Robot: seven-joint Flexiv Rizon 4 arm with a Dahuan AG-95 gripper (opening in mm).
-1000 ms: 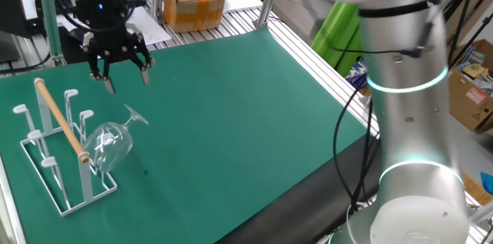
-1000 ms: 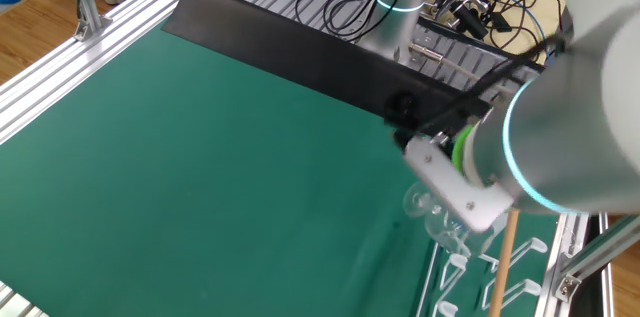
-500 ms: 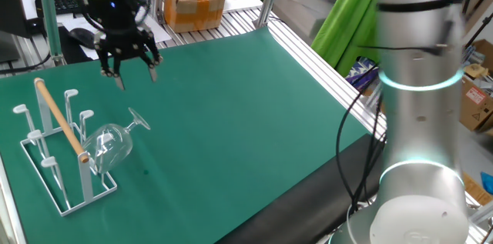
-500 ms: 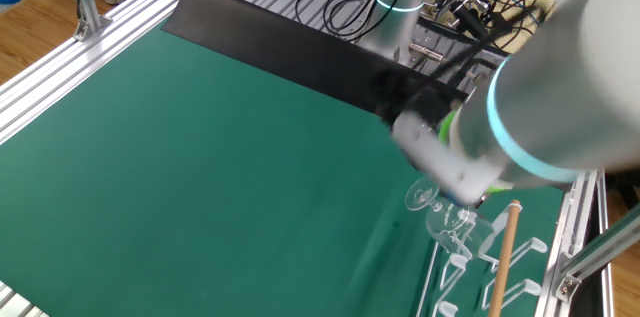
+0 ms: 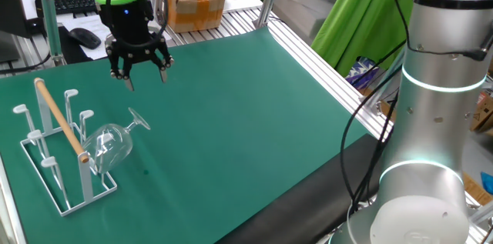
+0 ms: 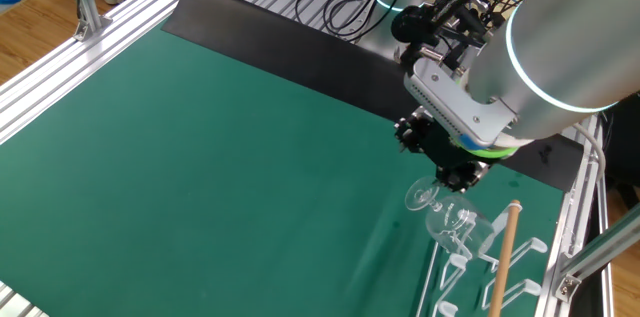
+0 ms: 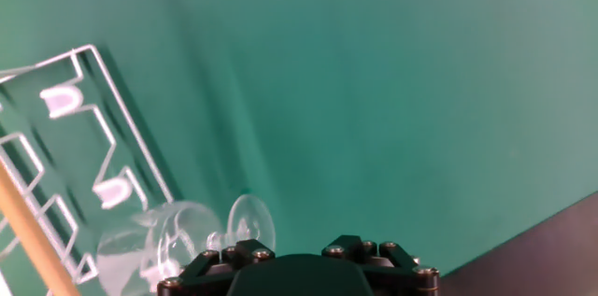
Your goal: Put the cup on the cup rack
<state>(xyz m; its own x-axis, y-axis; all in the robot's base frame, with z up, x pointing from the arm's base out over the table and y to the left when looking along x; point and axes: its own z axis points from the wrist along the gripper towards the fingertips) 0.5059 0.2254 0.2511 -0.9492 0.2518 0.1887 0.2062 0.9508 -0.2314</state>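
The end effector (image 5: pixel 144 81) hangs in the air above the worktop (image 5: pixel 231 128), black and angular, its two thin metal fingers (image 5: pixel 162 75) pointing steeply down with a clear gap between them. They are parted and there is nothing between them. Above it sits a black wrist with a green ring, and the arm (image 5: pixel 431 113) itself is smooth silver-grey, built of round segments with pale glowing bands at the joints.

Below and to one side of the fingers lies the cup (image 5: pixel 112 139), one small clear glass goblet. It is tipped over on its side, its rounded bowl resting against the cup rack (image 5: pixel 58 152) among the pegs at the near end, its short stem slanting up and its round foot (image 5: pixel 138 116) sticking out over the green mat, away from the rack. In the other fixed view the foot (image 6: pixel 421 196) shows just beneath the black hand.

The rack is thin white wire: a rectangular base frame with upright pegs that end in flat tips; I count five tips from the fixed view. One light wooden rod (image 5: pixel 60 118), round and smooth, slants across it.

The worktop is covered in a matte, deep green mat, edged by ribbed aluminium rails.
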